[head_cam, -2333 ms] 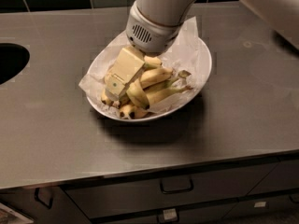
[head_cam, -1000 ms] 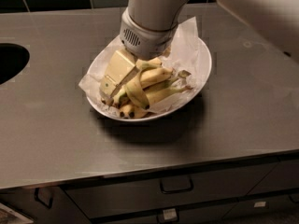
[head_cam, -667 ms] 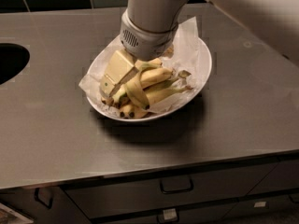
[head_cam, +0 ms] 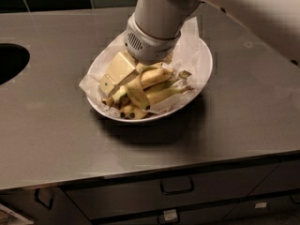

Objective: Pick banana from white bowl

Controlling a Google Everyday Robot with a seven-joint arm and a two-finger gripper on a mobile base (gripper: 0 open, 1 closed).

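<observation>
Banana, curved, green-tinged, lies atop the pile in the paper-lined white bowl on the counter; gripper sits low among the fruit, presumably to grasp it; it has not closed.

Grey metal counter, dark round cutout at left, drawers below

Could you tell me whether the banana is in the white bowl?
In: the banana lies among other bananas inside the white bowl, with the gripper beside it.

The arm slants down, claw low, left of wrist.
</observation>
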